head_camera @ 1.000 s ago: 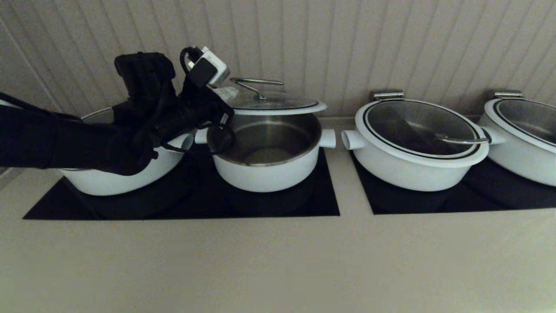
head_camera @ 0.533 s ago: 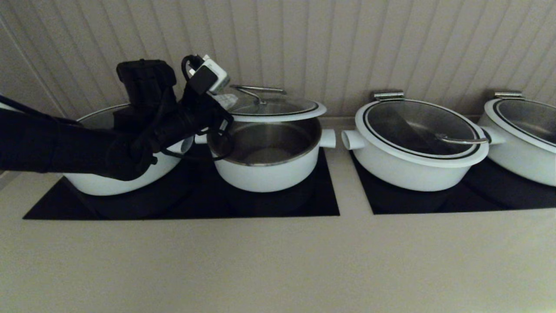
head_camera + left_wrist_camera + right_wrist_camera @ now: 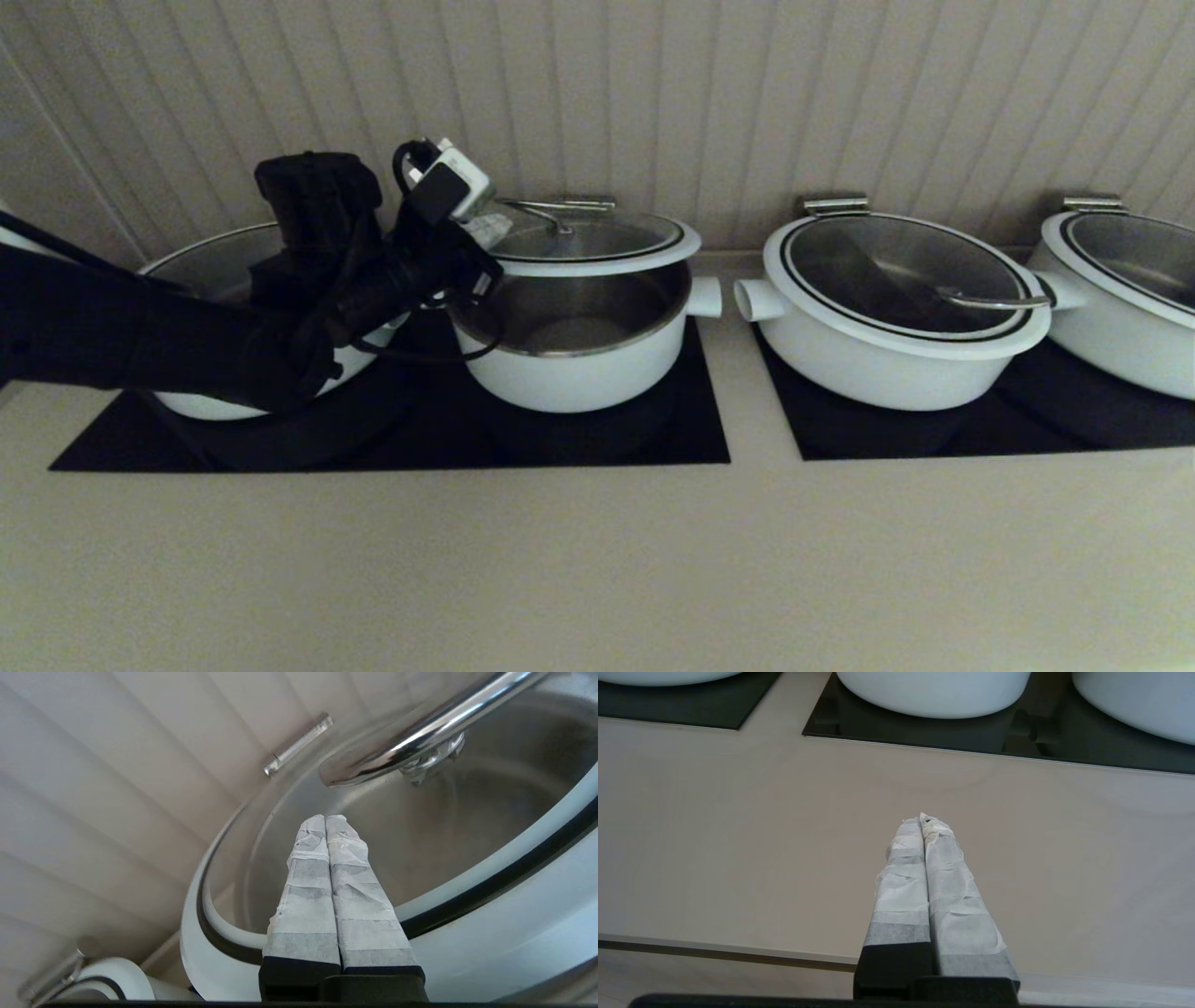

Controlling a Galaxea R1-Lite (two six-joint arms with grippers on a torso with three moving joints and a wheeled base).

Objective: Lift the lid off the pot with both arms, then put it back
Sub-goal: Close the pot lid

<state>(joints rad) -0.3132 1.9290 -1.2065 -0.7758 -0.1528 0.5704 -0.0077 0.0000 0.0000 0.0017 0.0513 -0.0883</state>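
Note:
The lid [image 3: 597, 238], glass with a white rim and a steel bar handle [image 3: 551, 205], hangs just above the open white pot [image 3: 579, 364], with its front edge off the pot's rim. My left gripper [image 3: 487, 229] is at the lid's left edge. In the left wrist view the left gripper [image 3: 325, 817] is shut. It lies over the lid's rim and glass [image 3: 467, 826], its tips close under the end of the handle [image 3: 420, 728]. Nothing shows between the fingers. My right gripper [image 3: 923, 817] is shut and empty above the bare counter, out of the head view.
A wider white pot [image 3: 215, 397] sits behind my left arm. Two wide lidded pots [image 3: 896, 308] [image 3: 1120, 289] stand at the right on a black hob [image 3: 934, 434]. A panelled wall runs close behind. Beige counter [image 3: 597, 560] lies in front.
The lid and my left gripper have come down towards the pot. The gap between the lid and the pot's rim has shrunk. The right arm shows no movement.

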